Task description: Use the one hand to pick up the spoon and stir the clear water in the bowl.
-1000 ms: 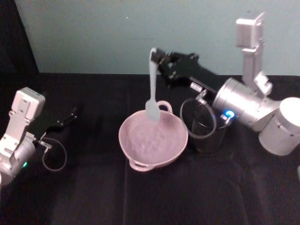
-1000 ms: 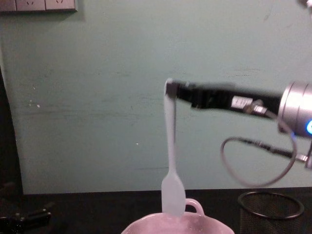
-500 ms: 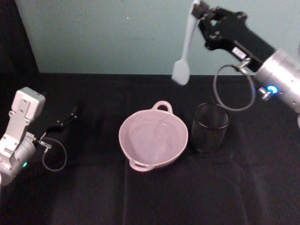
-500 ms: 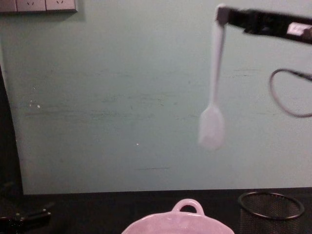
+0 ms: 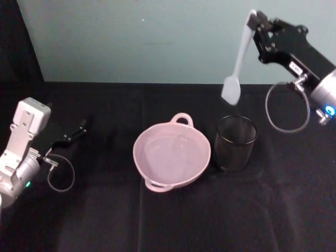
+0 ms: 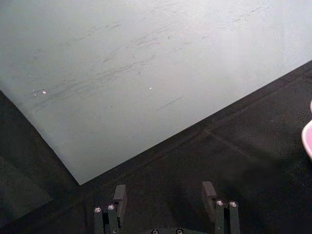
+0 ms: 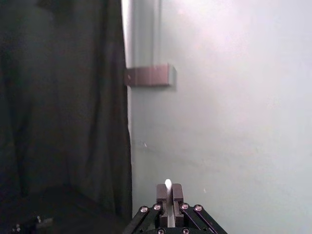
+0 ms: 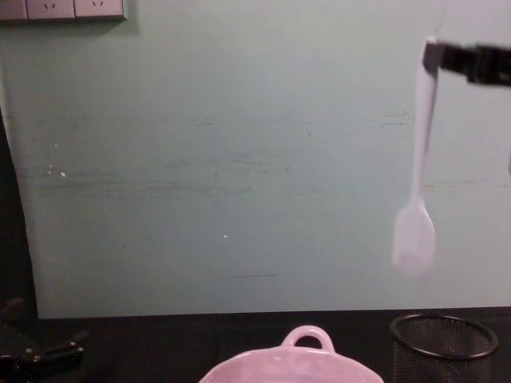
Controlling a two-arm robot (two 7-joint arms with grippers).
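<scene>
In the upper right of the head view we see the right gripper (image 5: 255, 22) pinched shut on the handle tip of the spoon (image 5: 237, 65), its white paddle hanging down and now poised above the black wire-mesh cup (image 5: 234, 143) rather than over the bowl (image 5: 171, 156). A second ago that paddle dipped into the bowl's far side; half a second ago it had been hoisted clear and sat high between bowl and cup; now it has travelled further toward the right edge and dropped a little. The chest view tells the same story, the spoon (image 8: 416, 209) having drifted from the middle of the frame to the right side, directly over the cup's rim (image 8: 444, 337), while the pink bowl (image 8: 299, 369) sits at the bottom centre with nothing in it but the clear water (image 5: 170, 155), barely visible as a faint gloss. In the right wrist view the fingers (image 7: 163, 197) are closed tight on a sliver of white handle. At the lower left of the head view the left gripper (image 5: 73, 133) is parked above the black tablecloth (image 5: 157, 220), and its wrist view shows the fingers (image 6: 119, 194) spread wide with nothing between them. We judge the stirring finished and the spoon on its way back into the cup, which calls for lowering the paddle inside the rim before letting go.
</scene>
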